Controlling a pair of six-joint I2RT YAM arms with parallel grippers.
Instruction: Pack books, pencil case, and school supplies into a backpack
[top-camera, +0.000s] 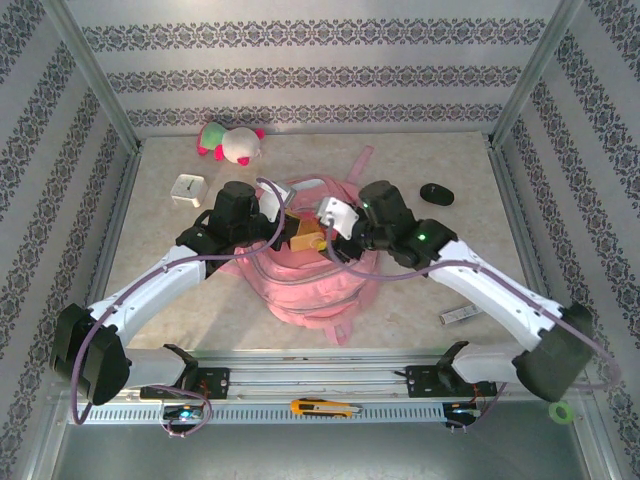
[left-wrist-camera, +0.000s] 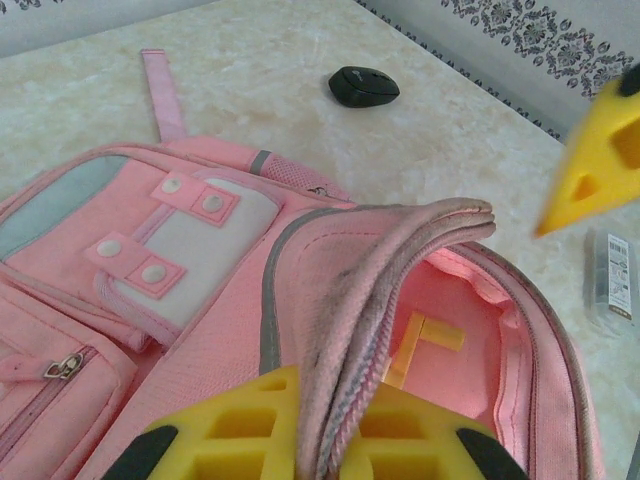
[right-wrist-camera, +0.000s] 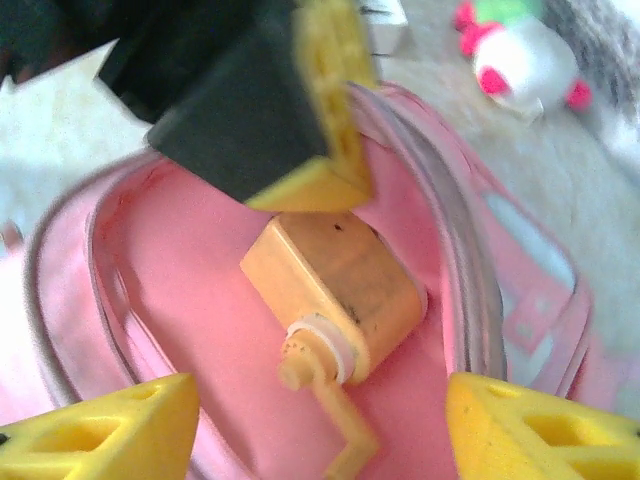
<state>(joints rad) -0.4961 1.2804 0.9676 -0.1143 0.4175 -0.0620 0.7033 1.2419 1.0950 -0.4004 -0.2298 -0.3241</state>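
The pink backpack (top-camera: 310, 285) lies flat mid-table with its main compartment held agape. My left gripper (left-wrist-camera: 335, 440) is shut on the backpack's zipper edge (left-wrist-camera: 345, 300) and lifts that flap. My right gripper (right-wrist-camera: 320, 430) hangs open over the opening, with nothing between its fingers. Below it, an orange box with a crank handle (right-wrist-camera: 340, 290) rests on the pink lining inside the backpack. A pale grey-white bar (top-camera: 458, 315) lies on the table right of the backpack. The books and the pencil case are out of view.
A black oval mouse (top-camera: 436, 194) sits at the back right. The plush toy (top-camera: 232, 143) and white clock cube (top-camera: 187, 189) are at the back left. On the front rail lie a yellow-and-black cutter (top-camera: 325, 407) and a green ring (top-camera: 562, 410).
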